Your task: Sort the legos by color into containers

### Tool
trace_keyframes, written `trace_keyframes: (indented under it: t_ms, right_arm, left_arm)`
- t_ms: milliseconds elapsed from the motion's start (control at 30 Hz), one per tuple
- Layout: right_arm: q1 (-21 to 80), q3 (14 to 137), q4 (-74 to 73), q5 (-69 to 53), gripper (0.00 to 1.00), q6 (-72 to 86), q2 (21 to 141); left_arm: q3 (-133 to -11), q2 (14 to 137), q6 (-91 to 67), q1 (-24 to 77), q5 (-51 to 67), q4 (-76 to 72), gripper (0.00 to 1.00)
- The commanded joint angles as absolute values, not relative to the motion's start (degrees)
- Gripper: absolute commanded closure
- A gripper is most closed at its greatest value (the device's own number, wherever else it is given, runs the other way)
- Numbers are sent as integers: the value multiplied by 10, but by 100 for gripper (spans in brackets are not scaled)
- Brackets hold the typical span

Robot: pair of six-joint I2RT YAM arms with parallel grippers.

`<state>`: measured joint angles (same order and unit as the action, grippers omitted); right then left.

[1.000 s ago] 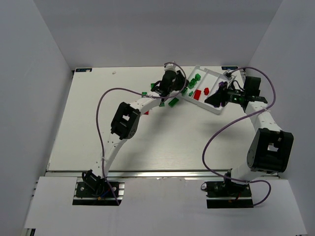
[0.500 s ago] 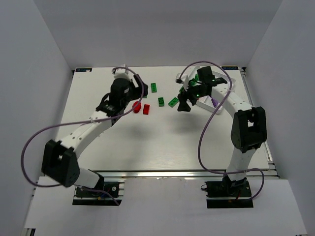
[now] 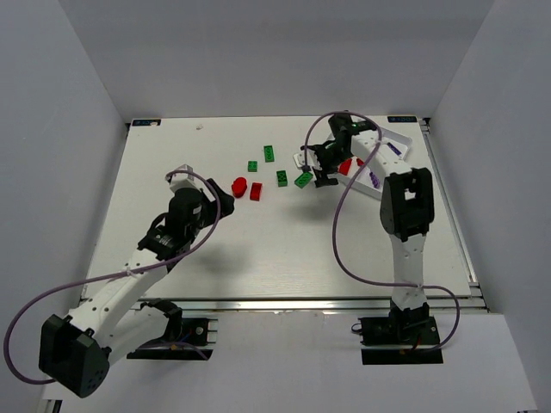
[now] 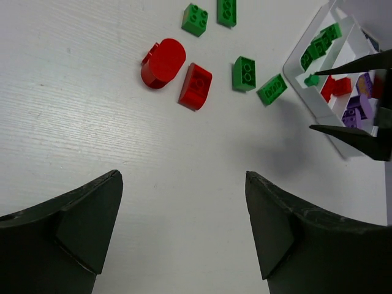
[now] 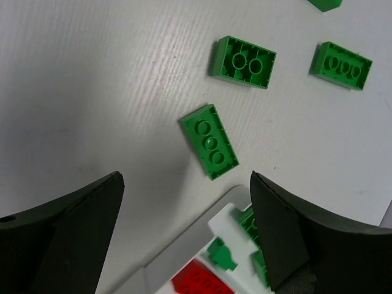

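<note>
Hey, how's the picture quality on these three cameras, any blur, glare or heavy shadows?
Top external: even light, only soft shadows, legos tiny. Left wrist: legos sharp, faint shadow beside the tray. Right wrist: green brick crisp, studs readable; its dark fingers look slightly soft.

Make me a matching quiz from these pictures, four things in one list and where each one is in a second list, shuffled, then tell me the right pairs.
Column one
1. round red lego
2. purple legos
3. green lego under the right gripper
4. left gripper

Column two
A. inside the tray
B. open, over a bare part of the table
C. on the table beside a red brick
D. on the table just off the tray's corner

Pairs: 1-C, 2-A, 3-D, 4-B
</note>
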<state>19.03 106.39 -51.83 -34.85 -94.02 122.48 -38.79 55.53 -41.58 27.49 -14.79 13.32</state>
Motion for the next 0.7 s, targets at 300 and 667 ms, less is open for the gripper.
trace_keyframes:
  t_ms: [300, 667]
  right_arm:
    - [203, 1241, -625, -298, 18, -1082, 1377]
    - [211, 1274, -559, -309, 26, -976, 1429]
  left_arm:
    - [-358, 477, -460, 272, -192, 185, 9]
    - [-359, 481, -467, 272, -200, 203, 10]
